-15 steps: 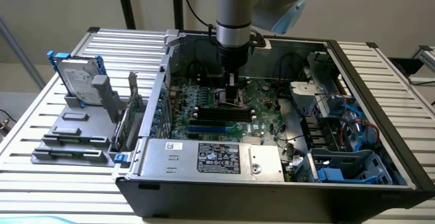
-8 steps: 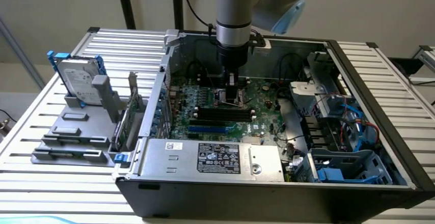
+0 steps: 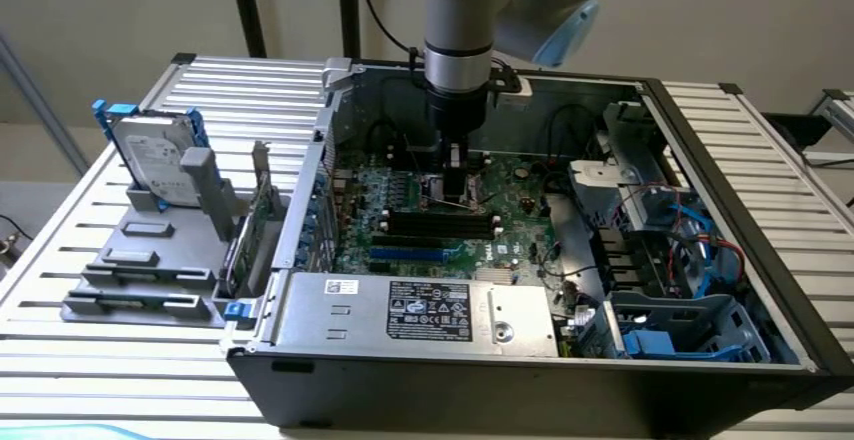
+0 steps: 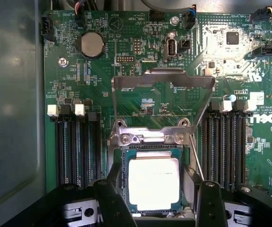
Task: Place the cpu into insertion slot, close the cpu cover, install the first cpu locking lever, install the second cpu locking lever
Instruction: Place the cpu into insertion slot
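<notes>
- gripper point(image 3: 454, 192) is down inside the open PC case point(image 3: 534, 395), over the green motherboard point(image 3: 387, 185), on the far side of the grey power supply point(image 3: 414, 308)
- jaws are spread wide with nothing gripped; black fingers point(image 4: 111, 203) stand one on each side of the insertion slot point(image 4: 148, 138)
- cpu point(image 4: 154, 182) lies flat in the insertion slot, between the fingers, pale metal face up, green edge showing around it
- can't tell whether either finger touches the cpu or the slot rim
- cpu cover point(image 4: 163, 78) is not closed: it is tilted up on its hinge at one edge of the slot, and the board shows through its window
- black memory slots point(image 4: 77, 151) run in parallel on both sides of the slot
- coin battery point(image 4: 92, 44) sits on the board, well apart from the slot
- outside the case, at the exterior view's left: hard drive point(image 3: 150, 155) standing upright in a grey holder point(image 3: 147, 260) on the slatted table point(image 3: 80, 380)
- blue drive cage point(image 3: 681, 330) is in the case's near corner, at the exterior view's right
</notes>
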Tool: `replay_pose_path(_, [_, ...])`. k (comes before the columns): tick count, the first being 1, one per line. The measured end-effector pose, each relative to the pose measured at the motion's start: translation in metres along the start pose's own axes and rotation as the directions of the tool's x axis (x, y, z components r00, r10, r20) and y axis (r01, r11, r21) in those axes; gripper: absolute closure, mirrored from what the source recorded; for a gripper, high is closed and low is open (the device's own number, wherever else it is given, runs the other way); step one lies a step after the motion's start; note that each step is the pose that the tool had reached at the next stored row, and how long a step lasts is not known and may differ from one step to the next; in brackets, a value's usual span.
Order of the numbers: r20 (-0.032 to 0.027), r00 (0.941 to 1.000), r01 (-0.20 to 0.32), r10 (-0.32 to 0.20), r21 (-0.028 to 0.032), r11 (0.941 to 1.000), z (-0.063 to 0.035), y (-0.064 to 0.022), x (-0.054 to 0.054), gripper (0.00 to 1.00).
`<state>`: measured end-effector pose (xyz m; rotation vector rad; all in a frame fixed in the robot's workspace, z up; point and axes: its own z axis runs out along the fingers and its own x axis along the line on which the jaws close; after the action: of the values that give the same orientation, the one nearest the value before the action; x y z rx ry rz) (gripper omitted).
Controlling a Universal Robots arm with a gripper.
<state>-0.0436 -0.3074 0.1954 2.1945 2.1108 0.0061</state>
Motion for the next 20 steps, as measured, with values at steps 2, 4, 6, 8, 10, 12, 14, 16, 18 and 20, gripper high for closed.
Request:
replay_pose_path(2, [0.0004,1.0000,0.000,0.000,0.0002,1.0000,-0.0007,0.0000,0.000,0.38])
replay_pose_path(4, [0.0004,1.0000,0.000,0.000,0.0003,1.0000,-0.0044,0.0003,0.000,0.38])
replay_pose_path(6, [0.0003,1.0000,0.000,0.000,0.0004,1.0000,-0.0105,0.0000,-0.002,0.38])
replay_pose_path(8, [0.0001,1.0000,0.000,0.000,0.0003,1.0000,-0.0150,-0.0023,-0.004,0.38])
replay_pose_path(10, [0.0002,1.0000,0.000,0.000,0.0003,1.0000,-0.0179,-0.0076,-0.006,0.47])
replay_pose_path(12, [0.0002,1.0000,0.000,0.000,0.0004,1.0000,-0.0197,-0.0154,-0.009,0.53])
replay_pose_path(14, [0.0001,1.0000,0.000,0.000,0.0003,1.0000,-0.0214,-0.0242,-0.011,0.65])
replay_pose_path(16, [0.0001,1.0000,0.000,0.000,0.0003,1.0000,-0.0236,-0.0332,-0.013,0.71])
replay_pose_path(18, [0.0002,1.0000,0.000,0.000,0.0004,1.0000,-0.0271,-0.0409,-0.015,0.76])
replay_pose_path(20, [0.0001,1.0000,0.000,0.000,0.0003,1.0000,-0.0314,-0.0442,-0.015,0.88])
